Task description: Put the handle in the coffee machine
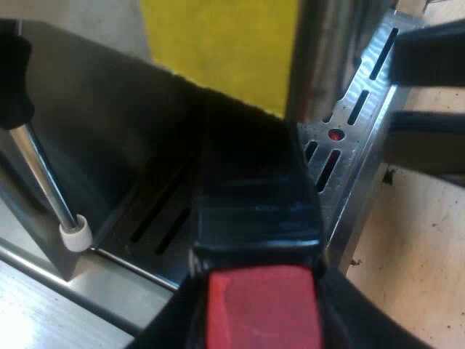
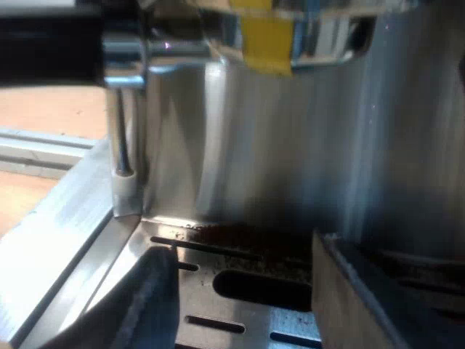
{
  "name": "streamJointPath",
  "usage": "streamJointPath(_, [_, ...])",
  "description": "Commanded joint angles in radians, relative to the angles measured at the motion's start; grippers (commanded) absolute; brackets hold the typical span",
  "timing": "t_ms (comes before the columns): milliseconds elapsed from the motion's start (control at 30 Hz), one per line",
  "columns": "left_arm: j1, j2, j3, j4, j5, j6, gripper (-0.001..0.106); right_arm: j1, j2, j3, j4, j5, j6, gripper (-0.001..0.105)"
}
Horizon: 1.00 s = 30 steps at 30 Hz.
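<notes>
The holder's dark handle with its red end points from under the espresso machine's front toward my left wrist, above the slotted drip tray. My left gripper is shut on the handle near the red end, with a dark finger at each side. The holder's metal head shows at the top of my right wrist view. My right gripper is open over the drip tray, nothing between its fingers. Two dark bars beside the tray look like that same gripper.
A steam wand with a white tip hangs at the machine's side. Yellow tape marks the machine's front. Coffee grounds lie on the tray. A wooden table borders the tray.
</notes>
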Motion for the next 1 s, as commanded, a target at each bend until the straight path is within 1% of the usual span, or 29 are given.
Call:
streamJointPath(33, [-0.004,-0.014,-0.030,-0.037,0.113,-0.016,0.000,-0.023,0.032,-0.003,-0.101,0.000,-0.020,0.043])
streamJointPath(100, [-0.004,-0.014,-0.030,-0.037,0.113,-0.016,0.000,-0.038,0.070,-0.015,-0.154,0.000,-0.042,0.035])
streamJointPath(167, [-0.004,-0.014,-0.030,-0.037,0.113,-0.016,0.000,-0.050,0.097,-0.028,-0.179,0.002,-0.043,0.031])
streamJointPath(300, [-0.004,-0.014,-0.030,-0.032,0.109,-0.016,0.000,-0.072,0.147,-0.072,-0.197,0.006,-0.043,0.034])
streamJointPath(500, [-0.004,-0.014,-0.030,-0.031,0.109,-0.016,0.000,-0.098,0.199,-0.151,-0.202,0.009,-0.043,0.034])
streamJointPath(667, [-0.004,-0.014,-0.030,-0.028,0.109,-0.016,0.000,-0.121,0.212,-0.161,-0.270,0.015,-0.043,0.034])
streamJointPath(800, [-0.004,-0.014,-0.030,-0.017,0.109,-0.016,0.000,-0.128,0.212,-0.162,-0.317,0.015,-0.088,0.034])
streamJointPath(1000, [-0.004,-0.014,-0.030,-0.009,0.109,-0.016,0.000,-0.134,0.212,-0.179,-0.334,-0.004,-0.088,0.034])
